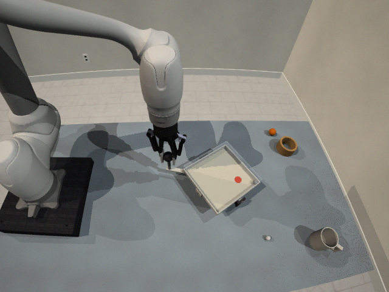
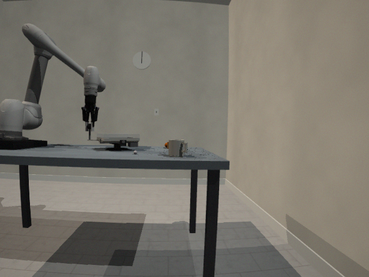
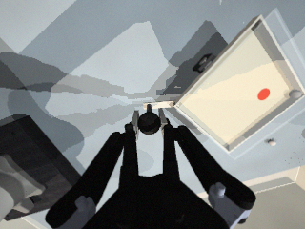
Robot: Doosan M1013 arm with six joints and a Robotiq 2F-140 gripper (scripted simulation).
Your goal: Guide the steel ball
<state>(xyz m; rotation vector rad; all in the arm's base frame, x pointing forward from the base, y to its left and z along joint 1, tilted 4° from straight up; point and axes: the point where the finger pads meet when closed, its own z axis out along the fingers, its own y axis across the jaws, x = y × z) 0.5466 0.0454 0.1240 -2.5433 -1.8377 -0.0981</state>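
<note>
The square cream plate with a clear lid stands on a dark stand in the middle of the table. It has a red printed spot. The steel ball rests in the plate's right corner, to the right of the spot and clear of it. A flat arm sticks out from the plate's left corner and ends in an upright handle with a black knob. My gripper is shut on this knob.
A small white ball lies loose on the table in front of the plate. A grey mug stands at the front right. A wooden ring and an orange ball lie at the back right. The arm's black base is at the left.
</note>
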